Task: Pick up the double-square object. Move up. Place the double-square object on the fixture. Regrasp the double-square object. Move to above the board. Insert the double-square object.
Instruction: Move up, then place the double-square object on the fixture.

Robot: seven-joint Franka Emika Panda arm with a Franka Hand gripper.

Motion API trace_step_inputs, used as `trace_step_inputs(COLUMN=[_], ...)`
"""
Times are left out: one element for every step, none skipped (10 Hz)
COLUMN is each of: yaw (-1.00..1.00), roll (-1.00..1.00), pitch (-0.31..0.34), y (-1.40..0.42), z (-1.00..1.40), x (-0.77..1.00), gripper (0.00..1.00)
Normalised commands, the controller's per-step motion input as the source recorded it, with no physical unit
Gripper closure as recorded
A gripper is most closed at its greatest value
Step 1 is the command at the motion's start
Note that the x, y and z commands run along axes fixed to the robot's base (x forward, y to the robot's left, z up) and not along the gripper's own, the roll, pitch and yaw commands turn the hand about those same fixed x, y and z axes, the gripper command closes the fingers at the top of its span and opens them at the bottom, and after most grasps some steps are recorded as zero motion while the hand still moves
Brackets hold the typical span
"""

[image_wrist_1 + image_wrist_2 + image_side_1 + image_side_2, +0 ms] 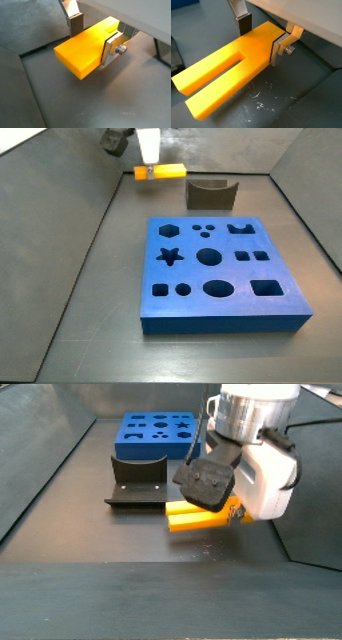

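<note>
Upper left in a side view, the gripper (pixel 150 158) fingers (pixel 280 50) clamp the double-square object (pixel 228 77), beside the fixture (pixel 211 195)

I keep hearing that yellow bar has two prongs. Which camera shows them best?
A wrist view shows the double-square object best: the groove and both prongs lie in plain sight, with the tool closed on its solid end. Another wrist view shows only a blunt end. Both side views show a small yellow piece, partly hidden by the arm.

Plain dark grey floor (pixel 80 318), kinda matte. Grey walls (pixel 54 178) box it in. A few scuffs (pixel 258 97) catch light.
</note>
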Motion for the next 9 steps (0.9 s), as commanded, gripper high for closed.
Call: trace_step_inputs(yaw=[-0.01, -0.01, 0.0, 0.0, 0.0, -0.01, -0.01, -0.02, -0.02], roll=[0.07, 0.08, 0.0, 0.01, 0.01, 0.02, 0.03, 0.05, 0.06], pitch=[0.09, 0.089, 0.0, 0.011, 0.03, 0.053, 0.062, 0.073, 0.079], y=[-0.01, -0.01, 0.0, 0.0, 0.0, 0.0, 0.0, 0.0, 0.0], z=[0.3, 0.24, 1.0, 1.0, 1.0, 1.0, 1.0, 1.0, 1.0], x=[-0.02, -0.02, 0.0, 0.0, -0.01, -0.01, -0.02, -0.02, -0.03], gripper=[1.0, 1.0, 1.0, 1.0, 1.0, 1.0, 1.0, 1.0, 1.0])
